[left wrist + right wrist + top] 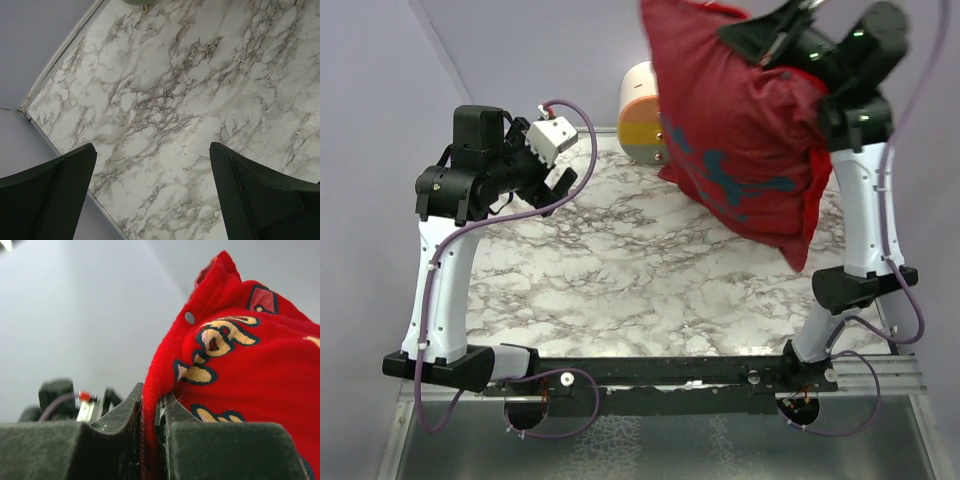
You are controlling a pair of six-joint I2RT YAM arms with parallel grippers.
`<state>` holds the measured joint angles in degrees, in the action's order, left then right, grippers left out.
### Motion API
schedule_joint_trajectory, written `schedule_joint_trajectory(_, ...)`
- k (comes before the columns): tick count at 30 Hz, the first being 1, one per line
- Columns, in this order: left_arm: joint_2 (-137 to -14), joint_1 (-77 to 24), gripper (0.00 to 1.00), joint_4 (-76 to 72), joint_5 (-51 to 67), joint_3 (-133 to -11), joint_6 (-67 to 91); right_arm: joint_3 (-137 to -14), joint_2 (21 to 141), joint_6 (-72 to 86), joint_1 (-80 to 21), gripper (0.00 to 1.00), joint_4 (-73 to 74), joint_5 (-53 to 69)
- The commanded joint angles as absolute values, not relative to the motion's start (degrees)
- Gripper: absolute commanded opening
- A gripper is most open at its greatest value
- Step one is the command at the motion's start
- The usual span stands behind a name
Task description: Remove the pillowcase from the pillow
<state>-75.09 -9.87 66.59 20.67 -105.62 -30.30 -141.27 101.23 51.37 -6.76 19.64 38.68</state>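
The red pillowcase hangs high over the table's far right, bulging, with dark printed marks showing through the cloth. My right gripper is shut on its upper edge. In the right wrist view a fold of the red pillowcase, with yellow characters and a small snap, is pinched in my right gripper. The pillow is hidden; no white cushion shows. My left gripper hovers over the table's far left, apart from the cloth. In the left wrist view the left gripper is wide open with only marble below.
A cream-and-orange cylinder stands at the far edge, just left of the hanging cloth. The marble tabletop spreads below both arms; its left edge runs close under the left fingers. Grey walls surround the table.
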Motion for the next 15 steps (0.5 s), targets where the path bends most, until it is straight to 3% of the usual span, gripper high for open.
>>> schedule_joint_trajectory(1, -73.29, -9.93, 0.99, 67.94, 22.81, -107.87, -29.56, -134.73, 101.91, 39.69, -21.86, 0.01, 19.25, 42.27)
schedule_joint_trajectory(9, -70.05, -9.97, 0.99, 66.91, 23.50, -105.62, -30.93, -111.13, 95.92, 29.83, -29.42, 0.01, 19.46, 45.17)
schedule_joint_trajectory(15, -67.30, -9.94, 0.99, 61.88, 25.12, -100.75, -30.79, -103.46, 92.57, 29.44, -31.06, 0.01, 16.90, 45.42)
